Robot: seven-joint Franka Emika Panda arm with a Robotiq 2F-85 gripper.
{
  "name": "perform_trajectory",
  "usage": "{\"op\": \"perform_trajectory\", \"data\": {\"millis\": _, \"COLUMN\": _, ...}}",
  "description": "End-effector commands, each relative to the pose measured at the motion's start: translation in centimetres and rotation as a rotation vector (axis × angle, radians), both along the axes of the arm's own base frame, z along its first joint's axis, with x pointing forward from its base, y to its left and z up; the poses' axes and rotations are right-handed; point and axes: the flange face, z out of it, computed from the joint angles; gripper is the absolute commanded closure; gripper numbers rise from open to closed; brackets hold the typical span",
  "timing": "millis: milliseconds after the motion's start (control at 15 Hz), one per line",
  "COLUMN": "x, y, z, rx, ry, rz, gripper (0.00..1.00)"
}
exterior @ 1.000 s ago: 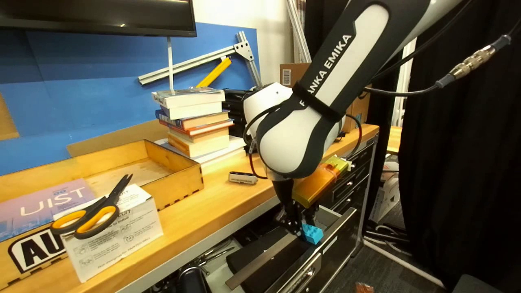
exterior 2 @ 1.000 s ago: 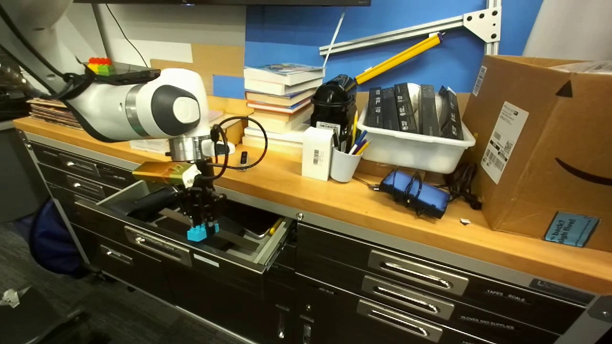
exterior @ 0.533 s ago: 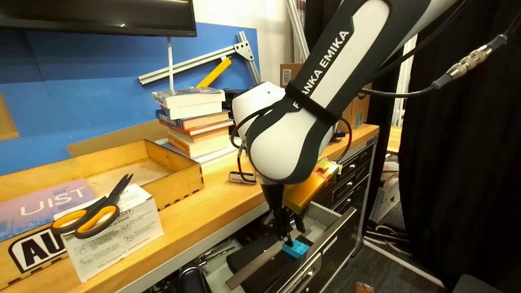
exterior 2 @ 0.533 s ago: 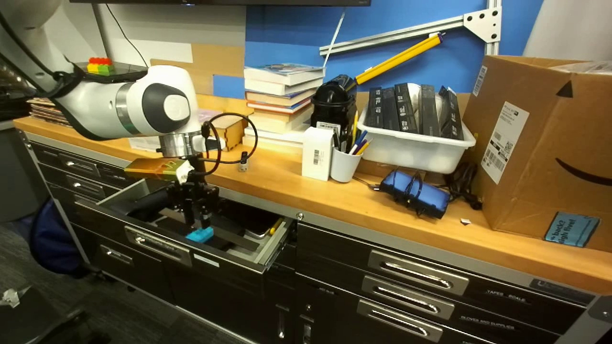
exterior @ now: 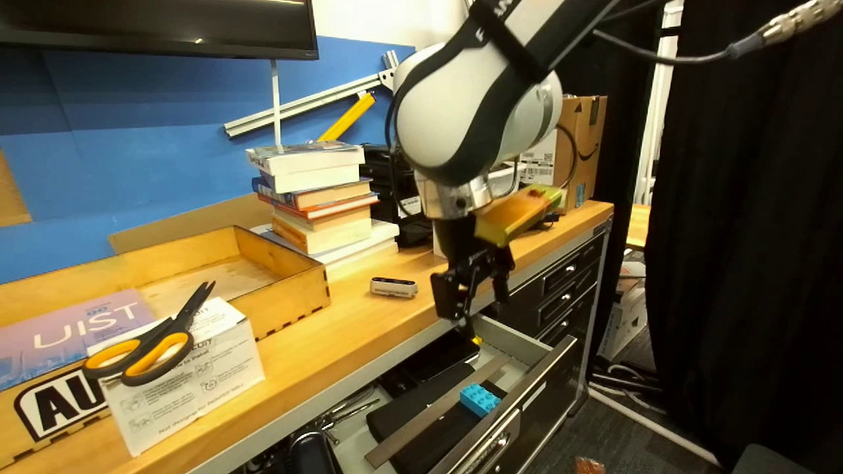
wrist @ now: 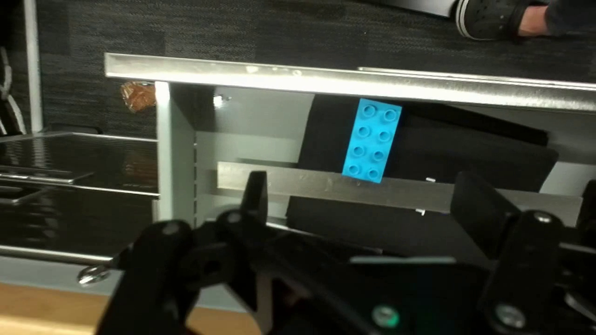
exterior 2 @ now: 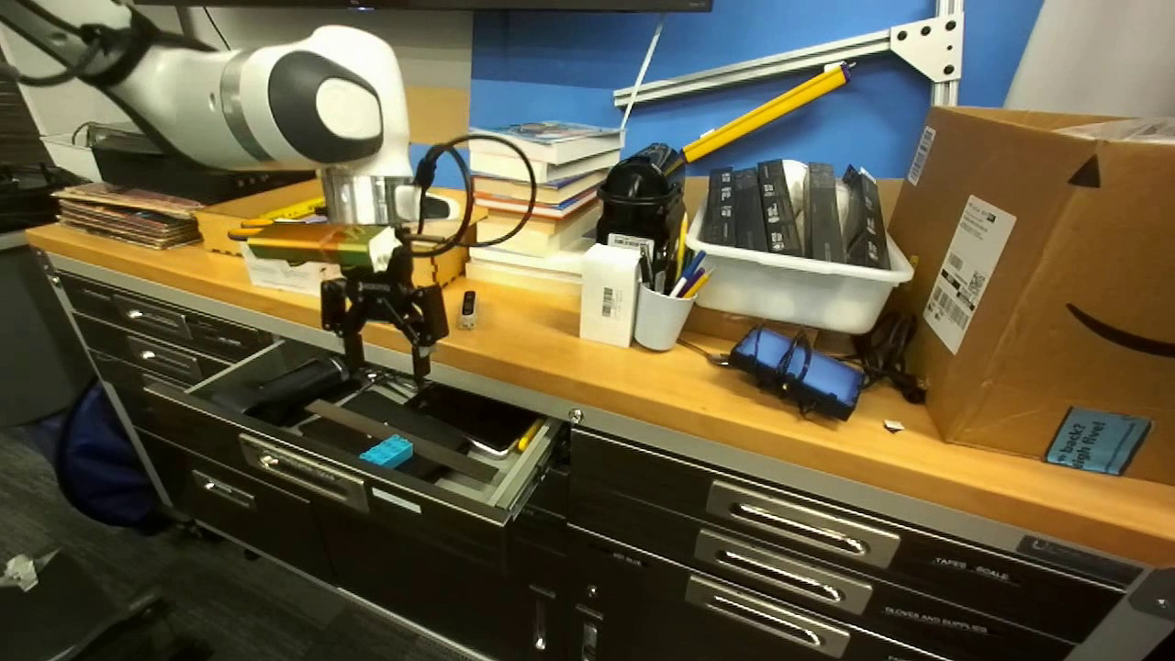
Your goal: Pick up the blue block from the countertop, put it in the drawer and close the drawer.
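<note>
The blue block (exterior: 479,400) lies studs up inside the drawer (exterior 2: 216,436), close to its front wall. In the wrist view the blue block (wrist: 372,139) rests on a black item, one end overlapping a metal strip (wrist: 307,184). The drawer is pulled out from under the wooden countertop (exterior 2: 542,367). My gripper (exterior 2: 387,367) hangs above the back part of the drawer, apart from the block. Its fingers (wrist: 255,190) are spread wide with nothing between them, as the gripper (wrist: 359,190) shows from the wrist.
On the countertop stand a wooden tray (exterior: 293,289), a white box with scissors (exterior: 158,349), a stack of books (exterior: 316,197), a pen cup (exterior 2: 663,317) and a cardboard box (exterior 2: 1037,294). A black phone-like item (exterior 2: 473,418) lies in the drawer. A person's foot (wrist: 489,21) is on the floor.
The gripper, shut on the block a second ago, lowered it into the drawer and let go. It has since opened wide and risen toward the countertop; the block stays in the drawer.
</note>
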Motion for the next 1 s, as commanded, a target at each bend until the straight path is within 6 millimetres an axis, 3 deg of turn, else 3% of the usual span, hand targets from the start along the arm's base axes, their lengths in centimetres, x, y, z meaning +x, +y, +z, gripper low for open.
{"op": "perform_trajectory", "data": {"millis": 0, "x": -0.6, "y": -3.6, "z": 4.2, "rx": 0.031, "ry": 0.016, "rz": -0.040, "gripper": 0.00}}
{"op": "perform_trajectory", "data": {"millis": 200, "x": -2.6, "y": -5.2, "z": 2.4, "rx": -0.016, "ry": 0.094, "rz": -0.056, "gripper": 0.00}}
{"op": "perform_trajectory", "data": {"millis": 533, "x": -3.6, "y": -6.1, "z": -4.0, "rx": -0.083, "ry": 0.143, "rz": -0.087, "gripper": 0.00}}
{"op": "perform_trajectory", "data": {"millis": 600, "x": -3.6, "y": -5.8, "z": -2.3, "rx": -0.055, "ry": 0.144, "rz": -0.078, "gripper": 0.00}}
{"op": "perform_trajectory", "data": {"millis": 933, "x": -3.1, "y": -6.1, "z": -4.1, "rx": -0.035, "ry": 0.140, "rz": -0.108, "gripper": 0.00}}
